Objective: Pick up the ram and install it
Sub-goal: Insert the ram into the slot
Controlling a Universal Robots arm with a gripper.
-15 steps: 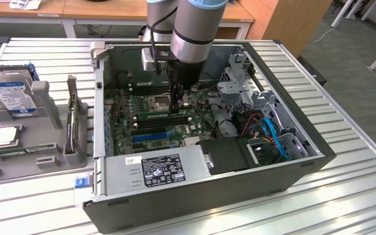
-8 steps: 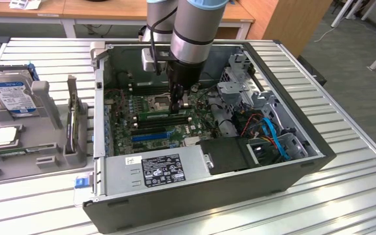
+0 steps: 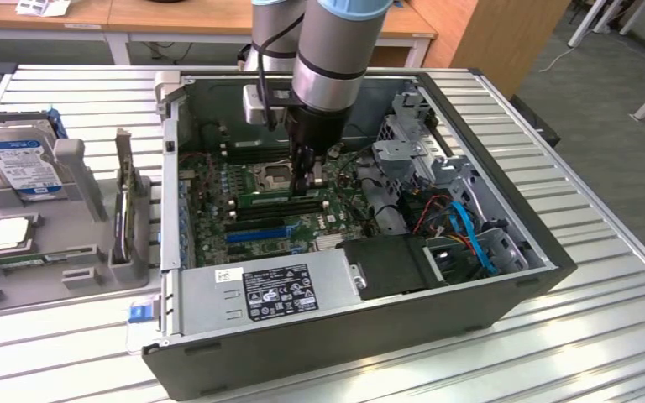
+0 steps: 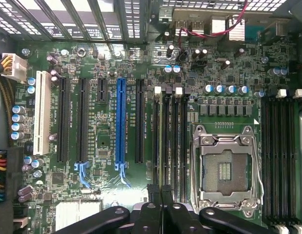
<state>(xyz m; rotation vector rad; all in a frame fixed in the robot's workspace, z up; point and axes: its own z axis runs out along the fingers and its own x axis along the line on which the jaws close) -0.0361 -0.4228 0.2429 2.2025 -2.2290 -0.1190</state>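
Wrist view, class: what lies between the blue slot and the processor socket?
One black expansion slot, then a bank of long memory slots; the wrist view shows this.

Slatted metal table (image 3: 614,277), open computer case (image 3: 334,344), grey parts holder (image 3: 43,290)

1. Setting: indoor robotics lab, bench-test type.
2. A robot arm (image 3: 328,50) stands over a slatted aluminium bench (image 3: 603,285).
3. An open desktop computer case (image 3: 334,344) lies on the bench, motherboard (image 4: 141,185) exposed. Beside it is a grey parts fixture (image 3: 81,172) holding loose components.
4. Background: wooden desks (image 3: 188,15) and grey floor (image 3: 603,109), an office-style room fitted for experiments.
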